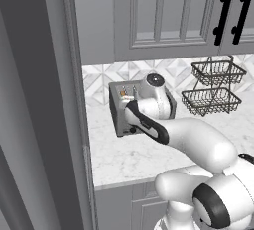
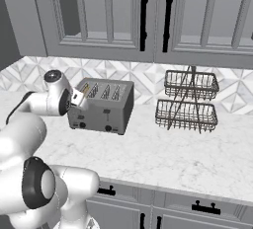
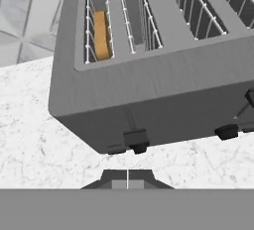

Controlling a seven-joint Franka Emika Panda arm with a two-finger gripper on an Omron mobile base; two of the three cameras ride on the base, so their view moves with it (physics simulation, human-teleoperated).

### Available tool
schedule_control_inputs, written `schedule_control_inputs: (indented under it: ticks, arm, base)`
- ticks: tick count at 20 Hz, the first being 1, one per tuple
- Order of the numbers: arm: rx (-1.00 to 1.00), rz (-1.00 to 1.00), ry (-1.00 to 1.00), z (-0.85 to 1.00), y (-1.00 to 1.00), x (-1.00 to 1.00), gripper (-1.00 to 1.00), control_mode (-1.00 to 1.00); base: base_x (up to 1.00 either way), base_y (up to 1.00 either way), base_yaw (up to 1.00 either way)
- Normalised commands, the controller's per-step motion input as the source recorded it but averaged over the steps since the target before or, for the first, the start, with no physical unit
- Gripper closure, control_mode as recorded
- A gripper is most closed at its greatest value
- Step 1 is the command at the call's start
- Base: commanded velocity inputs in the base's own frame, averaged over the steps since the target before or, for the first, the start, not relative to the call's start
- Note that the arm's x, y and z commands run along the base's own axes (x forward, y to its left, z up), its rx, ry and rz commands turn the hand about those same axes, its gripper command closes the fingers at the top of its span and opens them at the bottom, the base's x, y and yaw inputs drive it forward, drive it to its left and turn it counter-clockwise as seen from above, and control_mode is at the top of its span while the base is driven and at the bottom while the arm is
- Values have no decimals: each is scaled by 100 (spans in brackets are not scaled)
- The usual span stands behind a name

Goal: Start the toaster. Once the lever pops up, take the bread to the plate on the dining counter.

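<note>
Fingertips of the two-finger dark gripper (image 3: pixel 127 179) are pressed together with nothing between them, just in front of the lower front face of the boxy grey metal four-slot toaster (image 3: pixel 149 95). One slider lever (image 3: pixel 135 137) sits low on that face, just beyond the tips, with a dark round knob (image 3: pixel 227 132) further along the same face. In the end slot of the toaster stands the tan-brown square bread slice (image 3: pixel 101 34), sunk between white wire guides.

From the right base view, the toaster (image 2: pixel 104 107) stands on the white marble-look counter (image 2: pixel 163 159), toward its back edge by the patterned tile backsplash (image 2: pixel 148 77). The white arm reaches to the toaster's left front corner. Well apart to the right, near the same back edge, stands a two-tier dark wire basket rack (image 2: pixel 189 102). Grey panelled wall cabinets with black handles (image 2: pixel 143 16) hang above.
</note>
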Motion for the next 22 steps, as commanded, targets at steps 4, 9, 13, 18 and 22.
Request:
schedule_control_inputs:
  ticks: [4,9,13,18,22]
  arm:
    - [-15,4,0,28,-1,0,100,-100]
    - [-17,1,0,1,-3,7,100,-100]
    - [-4,0,0,0,-10,8,100,-100]
    - [5,0,-7,-7,7,3,100,-100]
    - [0,0,-16,0,0,2,-100,-100]
  base:
    - [0,0,0]
    - [0,0,0]
    - [0,0,0]
    - [0,0,0]
    - [0,0,0]
